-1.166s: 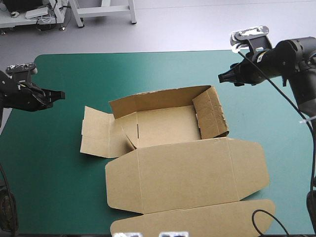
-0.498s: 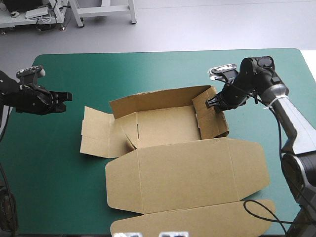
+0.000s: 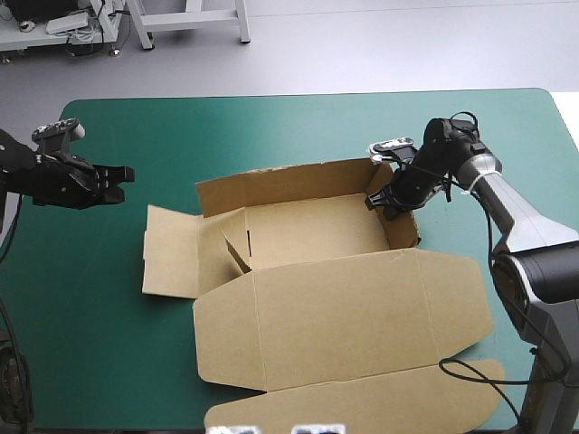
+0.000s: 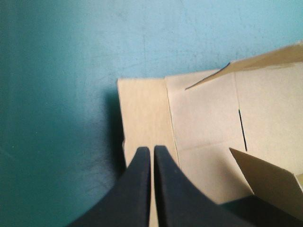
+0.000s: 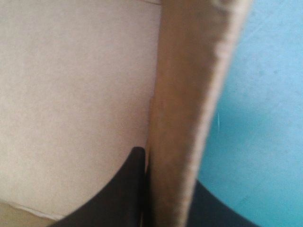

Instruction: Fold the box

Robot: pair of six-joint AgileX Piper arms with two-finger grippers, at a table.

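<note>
Counting one brown box (image 3: 308,231) mid-table, we see two walls raised and its lid flat. The right wall sits clamped between the two black fingers of our right gripper (image 3: 384,200). The flat left flap lies just ahead of our left gripper (image 3: 120,174), whose fingers are together over the teal-green cover (image 3: 271,127).

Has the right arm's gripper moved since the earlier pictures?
Yes. The right gripper swung left, away from the table's right edge, onto the box's right wall, jaws shut on it.

The right end effector (image 3: 376,201) is black, its arm (image 3: 525,217) silver-grey and black.
</note>
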